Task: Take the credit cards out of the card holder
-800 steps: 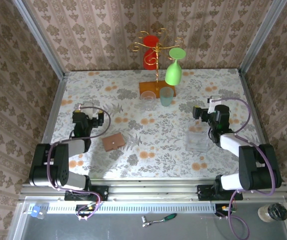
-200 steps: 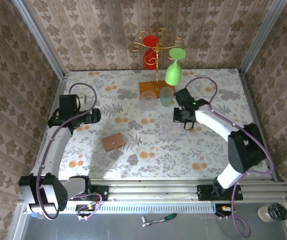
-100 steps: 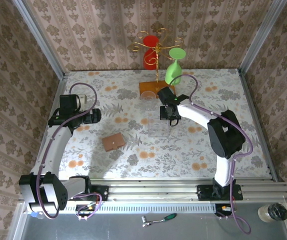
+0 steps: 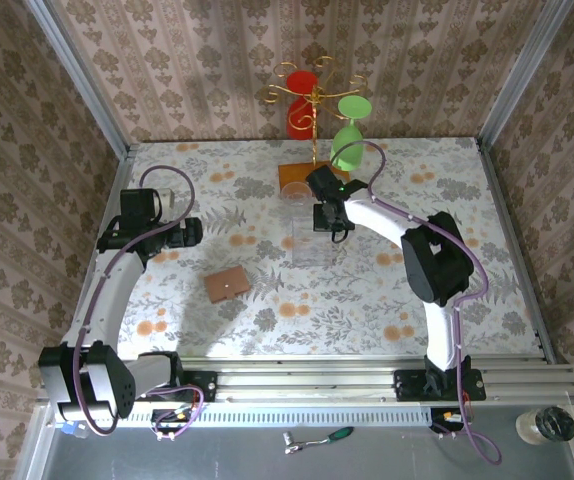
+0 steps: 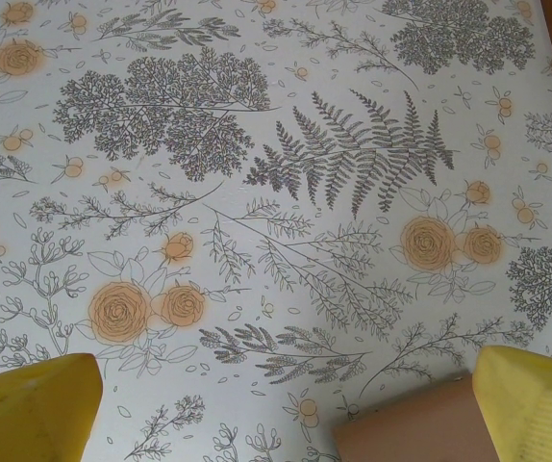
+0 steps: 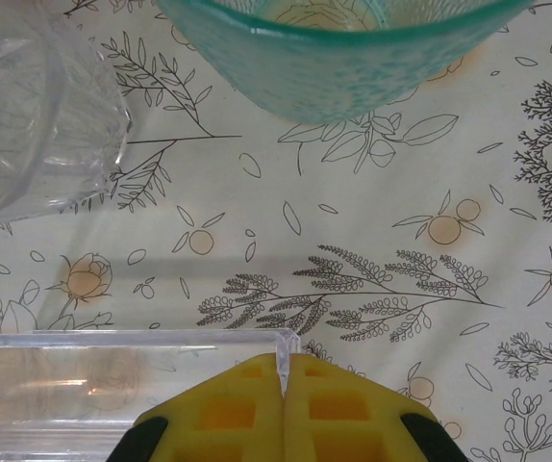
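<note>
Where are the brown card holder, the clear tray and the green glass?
card holder (image 4: 228, 284): top view, centre of brown cover.
clear tray (image 6: 112, 380): right wrist view, its front wall.
green glass (image 4: 342, 150): top view, its bowl.

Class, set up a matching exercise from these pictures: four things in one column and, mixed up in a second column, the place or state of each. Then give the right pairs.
Column one
1. card holder
2. clear tray
3. green wine glass
4. left gripper

Column two
A. hanging upside down from the gold rack
B. pinched at its wall by the right gripper
C. open, jaws wide apart
D. lying closed on the table, nothing gripping it

Pairs: 1-D, 2-B, 3-A, 4-C
</note>
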You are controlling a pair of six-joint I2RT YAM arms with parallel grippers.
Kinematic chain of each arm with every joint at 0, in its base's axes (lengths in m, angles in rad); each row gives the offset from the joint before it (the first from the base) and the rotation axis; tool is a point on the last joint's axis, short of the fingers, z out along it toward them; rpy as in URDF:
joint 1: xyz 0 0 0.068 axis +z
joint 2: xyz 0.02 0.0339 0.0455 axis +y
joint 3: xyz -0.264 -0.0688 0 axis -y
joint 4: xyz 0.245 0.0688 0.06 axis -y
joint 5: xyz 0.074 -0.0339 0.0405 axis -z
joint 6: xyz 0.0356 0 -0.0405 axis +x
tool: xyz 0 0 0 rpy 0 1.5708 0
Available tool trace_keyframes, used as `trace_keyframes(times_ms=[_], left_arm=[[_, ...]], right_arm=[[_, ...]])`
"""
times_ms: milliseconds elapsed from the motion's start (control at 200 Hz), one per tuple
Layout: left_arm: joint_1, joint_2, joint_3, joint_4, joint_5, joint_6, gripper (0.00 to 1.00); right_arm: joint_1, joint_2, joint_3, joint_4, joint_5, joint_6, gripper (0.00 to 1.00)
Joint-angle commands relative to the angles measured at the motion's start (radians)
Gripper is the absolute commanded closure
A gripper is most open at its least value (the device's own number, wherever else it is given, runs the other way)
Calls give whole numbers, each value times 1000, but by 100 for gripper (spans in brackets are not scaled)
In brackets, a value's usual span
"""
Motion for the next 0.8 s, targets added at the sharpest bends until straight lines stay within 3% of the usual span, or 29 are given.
trace_keyframes(times_ms=[0,575,795], left_arm=[[3,9,-1,-19,7,-1,0],[3,39,5,-19,36,-1,0],[-1,93,-4,-9,95,-29,0]], right_arm=[[-4,29,35,-18,28,7,96],[-4,-60,60,-78,44,-3,83],[6,-165,-38,-48,-7,8,82]])
